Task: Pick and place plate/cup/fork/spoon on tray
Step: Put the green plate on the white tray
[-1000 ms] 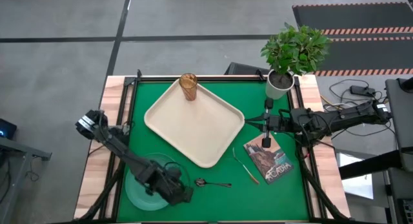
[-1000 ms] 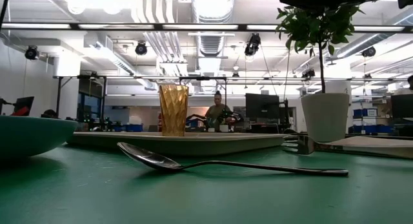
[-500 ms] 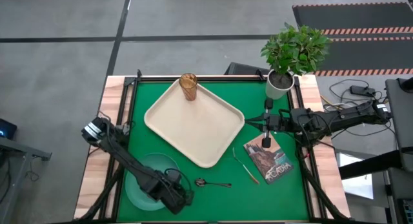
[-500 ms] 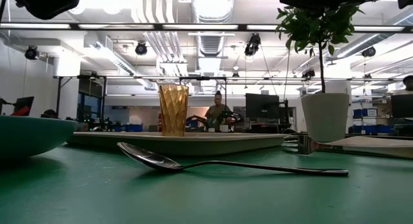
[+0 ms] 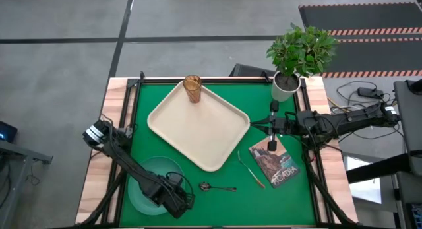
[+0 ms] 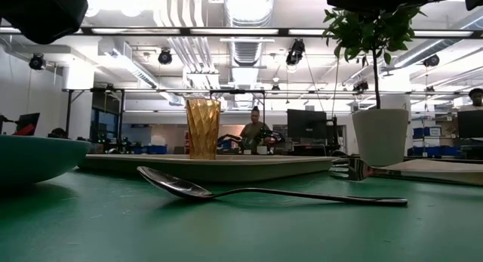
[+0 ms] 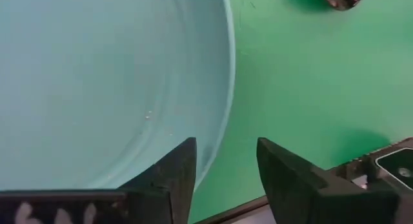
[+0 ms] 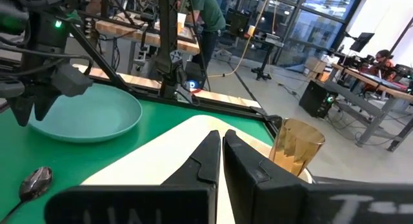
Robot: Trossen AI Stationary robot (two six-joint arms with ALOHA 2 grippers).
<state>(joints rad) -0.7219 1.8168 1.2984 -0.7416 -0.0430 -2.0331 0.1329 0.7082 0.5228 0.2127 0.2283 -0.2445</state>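
The teal plate (image 5: 150,183) rests on the green mat at the near left, and shows in the left wrist view (image 7: 110,82). My left gripper (image 5: 175,202) hangs open above the plate's near-right rim (image 7: 227,88), one finger over the plate, one over the mat (image 7: 226,169). The amber cup (image 5: 192,88) stands upright on the cream tray (image 5: 198,127), at its far corner. The dark spoon (image 5: 217,187) and the fork (image 5: 250,169) lie flat on the mat. My right gripper (image 5: 258,127) is shut and empty beside the tray's right corner.
A picture-covered book (image 5: 275,163) lies right of the fork. A white plant pot (image 5: 287,86) stands at the far right corner. A black frame runs along the table's edges (image 5: 125,123). People and benches show in the room beyond the table (image 8: 206,17).
My left gripper has gone a little toward the table's near edge and come down toward the plate's near-right rim; it now shows at the low view's upper left. The plate, cup, spoon and fork have stayed where they were.
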